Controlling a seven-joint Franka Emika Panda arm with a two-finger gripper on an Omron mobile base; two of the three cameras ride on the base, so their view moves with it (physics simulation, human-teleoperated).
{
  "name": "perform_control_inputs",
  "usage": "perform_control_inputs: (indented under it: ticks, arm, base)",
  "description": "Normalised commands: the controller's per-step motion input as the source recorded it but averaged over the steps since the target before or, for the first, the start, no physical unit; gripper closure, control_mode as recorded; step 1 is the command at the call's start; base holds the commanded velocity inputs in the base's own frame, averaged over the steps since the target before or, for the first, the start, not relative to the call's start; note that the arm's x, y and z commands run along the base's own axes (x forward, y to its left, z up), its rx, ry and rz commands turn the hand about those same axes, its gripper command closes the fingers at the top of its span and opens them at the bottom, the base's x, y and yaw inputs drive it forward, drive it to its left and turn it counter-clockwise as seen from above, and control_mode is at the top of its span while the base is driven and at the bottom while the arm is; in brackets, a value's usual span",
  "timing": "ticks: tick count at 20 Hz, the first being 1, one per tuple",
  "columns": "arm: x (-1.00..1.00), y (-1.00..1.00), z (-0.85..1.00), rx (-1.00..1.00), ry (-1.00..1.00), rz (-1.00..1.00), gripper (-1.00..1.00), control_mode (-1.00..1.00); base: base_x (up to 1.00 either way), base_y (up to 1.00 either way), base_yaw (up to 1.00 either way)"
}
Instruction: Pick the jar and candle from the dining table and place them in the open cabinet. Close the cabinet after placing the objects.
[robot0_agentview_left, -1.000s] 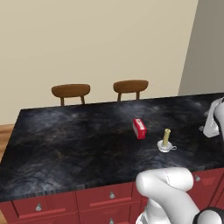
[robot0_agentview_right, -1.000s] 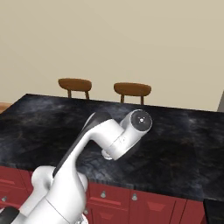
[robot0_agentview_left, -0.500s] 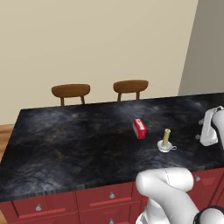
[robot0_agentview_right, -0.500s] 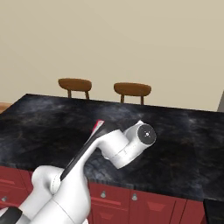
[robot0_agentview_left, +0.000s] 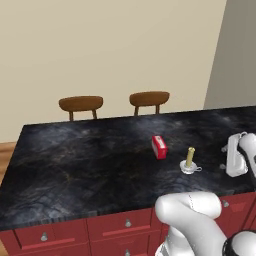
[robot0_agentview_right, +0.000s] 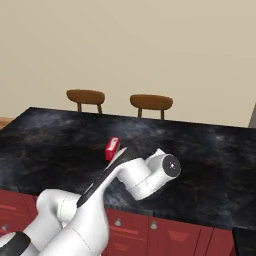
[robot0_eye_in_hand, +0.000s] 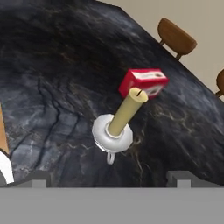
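Now the hand (robot0_agentview_left: 235, 155) is sinking lower at the table's (robot0_agentview_left: 75, 165) right side than a second ago, closing on the candle (robot0_eye_in_hand: 126, 112) (upright in its white saucer, just beside the red box (robot0_eye_in_hand: 143, 82)). Its jaws are standing wide and empty. Nothing readable is showing on the box.

Plain beige wall (robot0_agentview_left: 115, 45) behind. Grey wall section (robot0_agentview_left: 235, 55) at right. Two brown wooden chairs (robot0_agentview_left: 81, 104) (robot0_agentview_left: 149, 98) side by side beyond table. Wood floor strip (robot0_agentview_left: 7, 155) at far left. Even, flat lighting.
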Motion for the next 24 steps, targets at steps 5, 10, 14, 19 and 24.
perform_control_inputs:
  ticks: [5,10,14,19,24]
  arm:
    - [0.14,0.00,-0.44,0.00,0.01,0.07,-1.00,-1.00]
    - [0.43,0.00,-0.39,0.00,0.01,0.02,-1.00,-1.00]
    - [0.43,0.00,-0.32,0.00,0.00,0.00,-1.00,-1.00]
    - [0.28,0.00,-0.39,0.01,0.00,0.03,-1.00,-1.00]
    - [0.25,0.00,-0.32,0.04,0.01,0.07,-1.00,-1.00]
  base:
    - [0.00,0.00,0.00]
    - [0.00,0.00,0.00]
    - [0.00,0.00,0.00]
    - [0.00,0.00,0.00]
    - [0.00,0.00,0.00]
